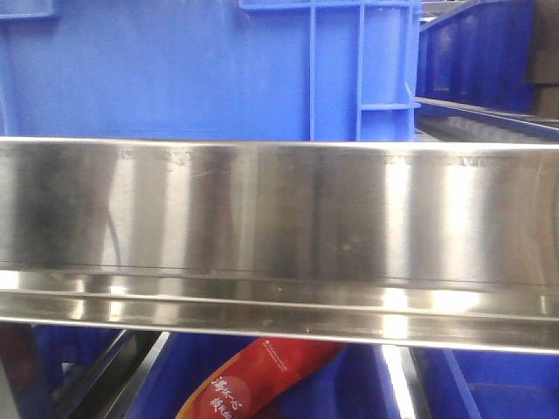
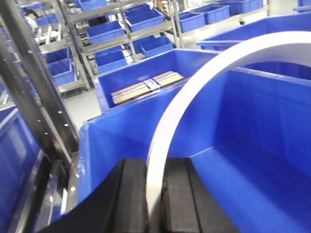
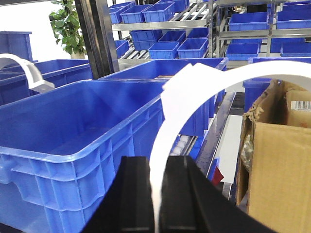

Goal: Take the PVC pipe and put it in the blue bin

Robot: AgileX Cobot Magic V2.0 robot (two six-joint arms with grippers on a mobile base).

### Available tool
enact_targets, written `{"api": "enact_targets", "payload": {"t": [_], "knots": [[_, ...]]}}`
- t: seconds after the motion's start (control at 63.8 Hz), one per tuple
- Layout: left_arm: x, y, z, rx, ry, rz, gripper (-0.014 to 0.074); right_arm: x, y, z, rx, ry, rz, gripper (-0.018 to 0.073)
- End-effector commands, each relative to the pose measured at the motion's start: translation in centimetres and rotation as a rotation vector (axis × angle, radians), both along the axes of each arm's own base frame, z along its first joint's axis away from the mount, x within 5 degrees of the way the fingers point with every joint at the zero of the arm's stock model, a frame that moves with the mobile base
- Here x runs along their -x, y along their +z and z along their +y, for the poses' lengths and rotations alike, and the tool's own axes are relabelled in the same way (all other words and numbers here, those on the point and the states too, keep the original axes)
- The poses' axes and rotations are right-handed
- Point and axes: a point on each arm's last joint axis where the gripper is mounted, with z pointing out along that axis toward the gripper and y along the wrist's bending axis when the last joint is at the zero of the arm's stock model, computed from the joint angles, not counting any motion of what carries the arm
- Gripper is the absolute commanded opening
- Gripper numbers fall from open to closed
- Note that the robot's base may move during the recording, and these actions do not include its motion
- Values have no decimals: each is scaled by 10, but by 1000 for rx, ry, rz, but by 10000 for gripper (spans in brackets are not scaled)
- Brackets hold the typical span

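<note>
My left gripper (image 2: 155, 167) is shut on a white curved PVC pipe (image 2: 194, 82) that arcs up and to the right over the inside of a large blue bin (image 2: 262, 111). My right gripper (image 3: 159, 165) is shut on a second white curved PVC pipe (image 3: 204, 82), held just past the right corner of the blue bin (image 3: 73, 160). The end of another white curved pipe (image 3: 24, 68) shows above the bin's far left side in the right wrist view. In the front view only the bin's outer wall (image 1: 175, 70) shows; no gripper is visible there.
A stainless steel rail (image 1: 279, 227) fills the front view, with a red package (image 1: 253, 375) below it. A cardboard box (image 3: 277, 165) stands right of my right gripper. Shelves of blue bins (image 3: 243, 29) and a bin holding a flat carton (image 2: 146, 87) lie behind.
</note>
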Motion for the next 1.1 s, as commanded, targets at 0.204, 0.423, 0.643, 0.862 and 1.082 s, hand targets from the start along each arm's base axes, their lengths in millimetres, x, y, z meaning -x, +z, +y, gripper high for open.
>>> {"api": "enact_targets", "payload": {"t": [0.204, 0.423, 0.643, 0.862, 1.082], "knots": [[-6, 13, -1, 24, 22, -50, -111, -1, 1, 0, 0, -1, -7, -168], [-6, 13, -1, 44, 21, -42, 120, -1, 1, 0, 0, -1, -7, -168], [-5, 12, -2, 66, 14, -26, 244, -1, 1, 0, 0, 0, -4, -168], [4, 9, -7, 62, -70, 50, 111, -1, 1, 0, -5, 4, -8, -168], [30, 29, -2, 71, -104, -3, -111, -1, 5, 7, -6, 84, -52, -168]]}}
